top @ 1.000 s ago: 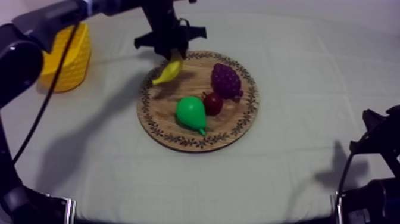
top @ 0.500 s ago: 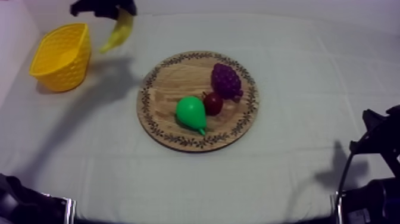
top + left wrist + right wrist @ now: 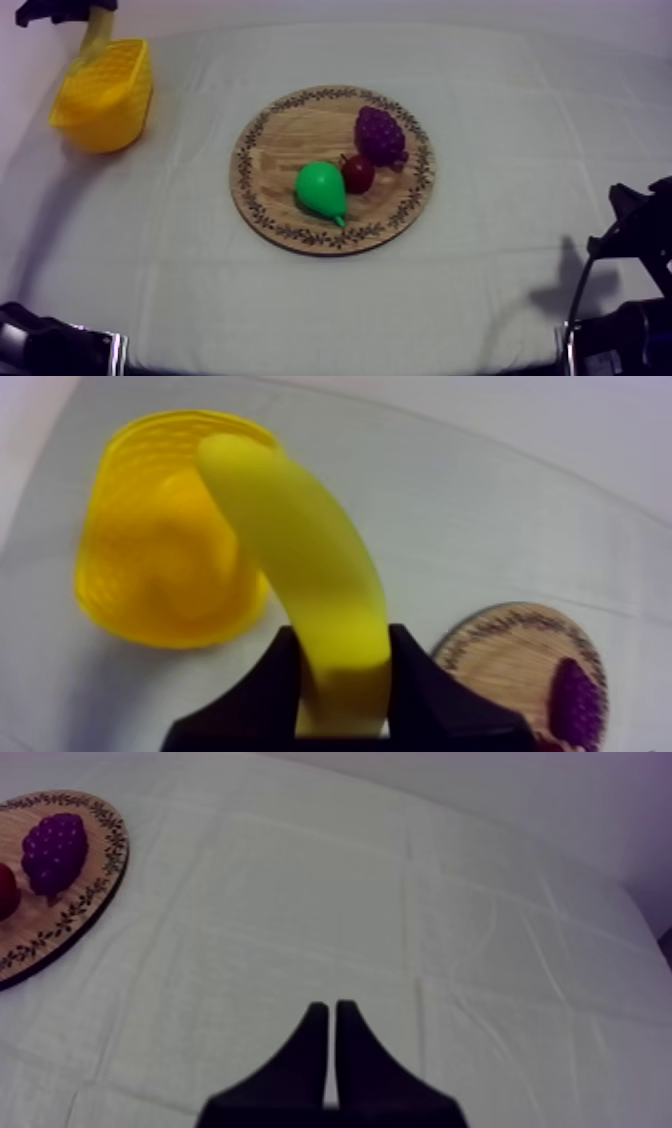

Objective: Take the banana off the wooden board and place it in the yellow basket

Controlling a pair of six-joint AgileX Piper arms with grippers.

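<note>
The left gripper (image 3: 343,676) hangs above the table's far left corner, its two black fingers clamped on one end of the banana (image 3: 300,546). The banana's long axis runs out from the fingers and down toward the yellow basket (image 3: 95,591). In the wrist view its free tip lies over the basket's mouth. From above it hangs nearly upright, its tip at the basket's far rim.

The drop appears to hinge on that tip being inside the rim rather than behind it, which cannot be told for certain. The table's far and left edges are close by, leaving little room that way. Bare cloth lies open between the basket and the wooden board (image 3: 285,140) at mid-table, where the pear (image 3: 322,190), grapes (image 3: 380,133) and small red fruit (image 3: 358,172) sit well apart from the basket.

The right gripper (image 3: 327,1010), closed on nothing, points over bare cloth beside the board, well apart from the basket.
</note>
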